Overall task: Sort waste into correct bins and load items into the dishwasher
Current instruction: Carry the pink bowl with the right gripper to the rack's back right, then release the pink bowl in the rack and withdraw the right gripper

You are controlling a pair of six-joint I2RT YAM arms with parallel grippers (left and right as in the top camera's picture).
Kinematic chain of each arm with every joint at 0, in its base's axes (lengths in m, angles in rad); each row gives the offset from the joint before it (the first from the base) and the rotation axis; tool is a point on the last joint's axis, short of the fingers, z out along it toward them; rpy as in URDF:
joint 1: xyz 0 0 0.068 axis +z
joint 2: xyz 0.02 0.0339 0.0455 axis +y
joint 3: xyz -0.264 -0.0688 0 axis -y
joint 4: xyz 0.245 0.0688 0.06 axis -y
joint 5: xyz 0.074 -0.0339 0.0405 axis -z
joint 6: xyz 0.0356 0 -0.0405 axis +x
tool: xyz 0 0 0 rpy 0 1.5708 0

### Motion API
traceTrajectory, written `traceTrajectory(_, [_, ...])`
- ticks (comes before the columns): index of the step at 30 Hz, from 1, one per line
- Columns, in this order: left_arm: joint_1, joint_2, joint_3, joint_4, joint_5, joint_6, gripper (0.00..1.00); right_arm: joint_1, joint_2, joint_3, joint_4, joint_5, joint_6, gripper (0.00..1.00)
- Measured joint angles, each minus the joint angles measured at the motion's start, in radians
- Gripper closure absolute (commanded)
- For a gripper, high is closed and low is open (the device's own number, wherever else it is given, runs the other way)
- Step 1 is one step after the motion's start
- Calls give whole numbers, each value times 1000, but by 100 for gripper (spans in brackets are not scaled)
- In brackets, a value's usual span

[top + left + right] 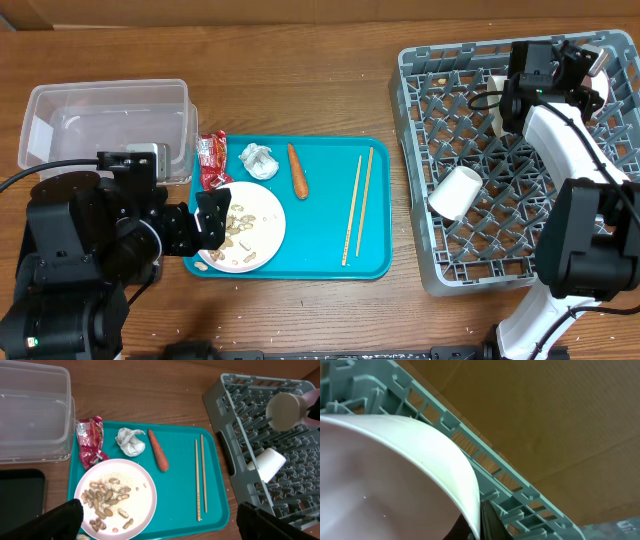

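Observation:
A red wrapper (211, 160), white tissue (259, 160), orange carrot (297, 171) and wooden chopsticks (358, 205) lie on the teal tray (320, 255). A white plate (250, 228) holding beige food scraps (106, 500) sits at the tray's left end. My left gripper (205, 225) is open and empty, at the plate's left edge; in the left wrist view (160, 516) it hovers above the tray's near side. My right gripper (515, 90) is shut on the rim of a white bowl (380, 475) over the back of the grey dish rack (440, 100). The bowl also shows in the left wrist view (284, 410).
A white cup (456, 192) lies on its side in the rack. The clear tub (105, 128) stands at the back left. The black tray (20, 492) lies in front of it, hidden under my left arm in the overhead view. A loose scrap (201, 267) lies by the teal tray's front left corner.

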Motion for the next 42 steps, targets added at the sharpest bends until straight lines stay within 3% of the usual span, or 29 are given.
traceTrajectory(21, [0, 0, 0, 0, 0, 0, 0, 47, 0, -3, -82, 17, 44, 96])
traceTrajectory(22, [0, 0, 0, 0, 0, 0, 0, 47, 0, -3, -86, 17, 46, 92])
traceTrajectory(23, [0, 0, 0, 0, 0, 0, 0, 48, 0, -3, -95, 17, 51, 77])
traceTrajectory(24, [0, 0, 0, 0, 0, 0, 0, 50, 0, -3, -105, 13, 51, 51])
traceTrajectory(25, [0, 0, 0, 0, 0, 0, 0, 54, 0, -5, -111, 2, 56, 31])
traceTrajectory(26, [0, 0, 0, 0, 0, 0, 0, 61, 0, -6, -112, -12, 56, 26])
traceTrajectory(35, [0, 0, 0, 0, 0, 0, 0, 125, -79, 2, -193, -227, 36, 14])
traceTrajectory(42, [0, 0, 0, 0, 0, 0, 0, 125, -227, 110, -359, -393, 35, 14])
